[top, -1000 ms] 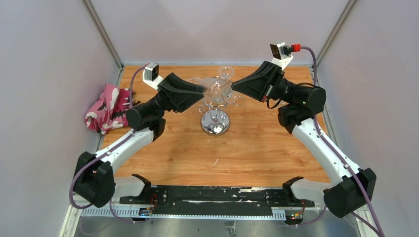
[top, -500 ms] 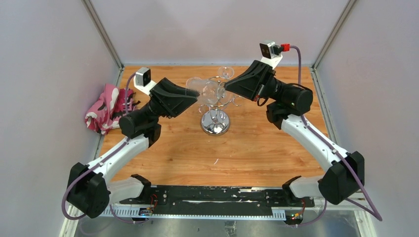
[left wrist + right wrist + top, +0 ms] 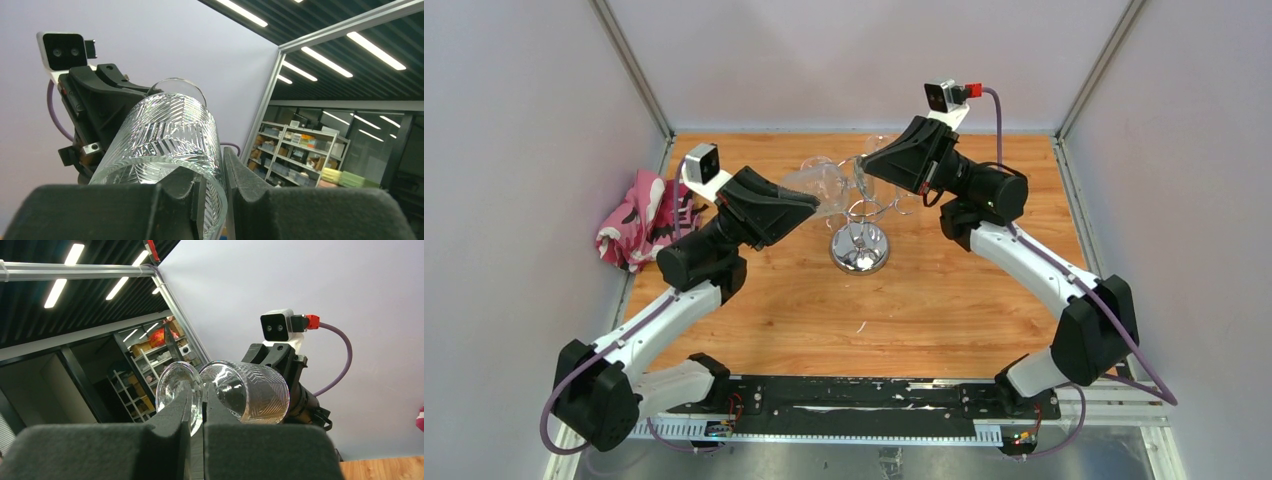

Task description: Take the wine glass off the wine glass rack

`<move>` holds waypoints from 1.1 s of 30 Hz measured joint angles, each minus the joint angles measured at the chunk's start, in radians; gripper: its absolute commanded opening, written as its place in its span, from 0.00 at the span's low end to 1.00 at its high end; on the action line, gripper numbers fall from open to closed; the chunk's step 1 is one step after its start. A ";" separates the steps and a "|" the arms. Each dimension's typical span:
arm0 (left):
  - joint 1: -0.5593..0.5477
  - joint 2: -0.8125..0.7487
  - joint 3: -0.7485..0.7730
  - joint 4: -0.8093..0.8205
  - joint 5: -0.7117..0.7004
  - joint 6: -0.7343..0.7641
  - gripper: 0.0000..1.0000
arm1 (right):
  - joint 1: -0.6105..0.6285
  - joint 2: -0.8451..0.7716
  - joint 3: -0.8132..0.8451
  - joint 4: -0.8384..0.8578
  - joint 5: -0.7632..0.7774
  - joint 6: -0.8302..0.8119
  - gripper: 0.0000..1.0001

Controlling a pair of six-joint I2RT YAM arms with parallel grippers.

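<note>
A cut-glass wine glass point(image 3: 816, 184) lies sideways in the air, above and left of the chrome wine glass rack point(image 3: 860, 249), held between both grippers. In the right wrist view my right gripper point(image 3: 202, 394) is shut on the edge of the round foot point(image 3: 172, 386), with the patterned bowl point(image 3: 252, 392) to its right. In the left wrist view the bowl point(image 3: 167, 132) fills the middle. My left gripper point(image 3: 215, 172) pinches the rim wall, one finger inside the bowl and one outside. From above, the left gripper point(image 3: 812, 206) meets the bowl's mouth and the right gripper point(image 3: 865, 166) the foot end.
Another clear glass point(image 3: 882, 143) shows at the rack's far side. A pink patterned cloth point(image 3: 638, 216) lies bunched at the table's left edge by the wall. Grey walls close in three sides of the wooden tabletop point(image 3: 924, 300).
Both arms have carried the glass leftward, away from the rack's pole. The left jaws have narrowed onto the bowl's rim. The right grip on the foot is unchanged.
</note>
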 measured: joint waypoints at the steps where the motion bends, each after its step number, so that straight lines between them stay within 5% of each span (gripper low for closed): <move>1: 0.000 0.000 0.000 0.001 0.001 0.000 0.00 | 0.002 0.007 0.002 0.013 0.000 0.009 0.00; 7: 0.000 0.002 0.000 0.003 -0.003 -0.006 0.00 | 0.002 0.031 0.008 0.051 0.014 0.044 0.02; 13: 0.002 -0.002 -0.003 0.014 -0.018 -0.008 0.00 | 0.001 0.018 0.013 0.001 0.005 -0.002 0.54; 18: 0.026 -0.061 -0.002 -0.066 -0.010 0.023 0.00 | -0.002 -0.016 0.002 -0.170 -0.014 -0.111 0.69; 24: 0.025 -0.241 0.152 -0.625 -0.059 0.330 0.00 | -0.058 -0.098 -0.064 -0.356 -0.037 -0.239 0.70; 33: 0.022 -0.251 0.746 -1.646 -0.594 0.894 0.00 | -0.225 -0.229 -0.124 -0.806 -0.045 -0.499 0.70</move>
